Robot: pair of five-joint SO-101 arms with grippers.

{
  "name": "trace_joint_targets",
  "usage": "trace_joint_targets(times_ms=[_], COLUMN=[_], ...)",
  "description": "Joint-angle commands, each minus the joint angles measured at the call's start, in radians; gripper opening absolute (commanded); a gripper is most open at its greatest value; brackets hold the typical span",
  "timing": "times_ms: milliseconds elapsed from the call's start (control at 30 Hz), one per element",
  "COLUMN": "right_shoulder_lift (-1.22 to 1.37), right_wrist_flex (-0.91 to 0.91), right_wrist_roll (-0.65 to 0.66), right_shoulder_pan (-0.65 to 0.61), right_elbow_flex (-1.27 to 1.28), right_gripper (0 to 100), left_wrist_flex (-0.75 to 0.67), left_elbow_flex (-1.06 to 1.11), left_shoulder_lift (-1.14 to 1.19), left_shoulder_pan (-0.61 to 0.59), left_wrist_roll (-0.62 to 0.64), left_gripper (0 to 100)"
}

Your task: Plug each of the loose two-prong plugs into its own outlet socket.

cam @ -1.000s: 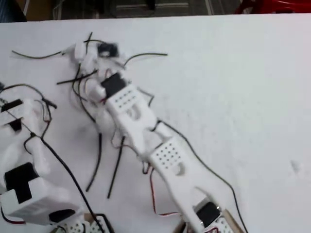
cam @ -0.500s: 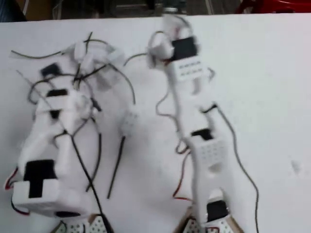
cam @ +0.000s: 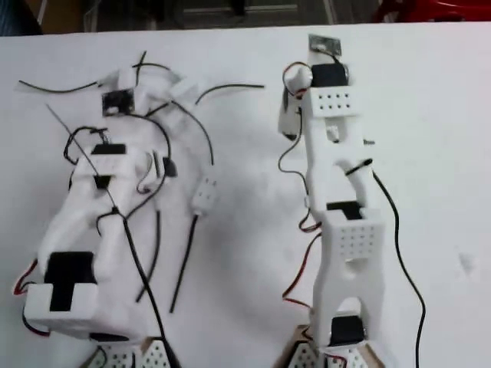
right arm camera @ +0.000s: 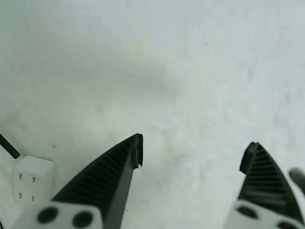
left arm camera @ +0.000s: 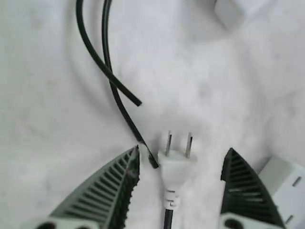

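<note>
At the left of the high view, the left arm (cam: 84, 222) stands over a tangle of thin black cables (cam: 180, 123). Its end effector (left arm camera: 182, 156) is spread wide, with a white two-prong plug (left arm camera: 174, 168) lying flat on the counter (left arm camera: 47, 119) between the ribbed, wedge-shaped fingers and touching neither. A cut cable end (left arm camera: 151, 161) lies just beside the plug, so closing may well pinch it too and twist the smooth moulded body. The flat metal prongs look thin, and a skewed grip would likely make them miss the slots. The small, boxy white outlet socket (cam: 205, 193) at centre looks light and would probably slide if pushed unbraced. To the right, the right end effector (right arm camera: 194, 145) gapes over matte counter, with that same socket block (right arm camera: 31, 183) showing just beside one finger.
</note>
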Motion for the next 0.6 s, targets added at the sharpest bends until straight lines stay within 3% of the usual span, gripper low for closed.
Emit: trace_joint_targets(times_ms=[0,367,567], right_shoulder_lift=[-0.002,0.01,0.01], right_wrist_flex=[-0.019,-0.033,-0.033], right_wrist_roll=[0.005,0.003,0.003], right_shoulder_pan=[0.007,0.004,0.001], right_elbow_flex=[-0.006,-0.006,-0.006], right_gripper=[32.3,32.3,32.3], left_wrist_flex=[0.061,0.425,0.477], left_elbow_flex=[-0.054,-0.519,-0.651], left_shoulder_lift=[0.016,0.412,0.507], left_shoulder_pan=[-0.001,0.008,0.021], left_wrist_roll=[-0.038,-0.048,-0.048], left_gripper=[24,23,23])
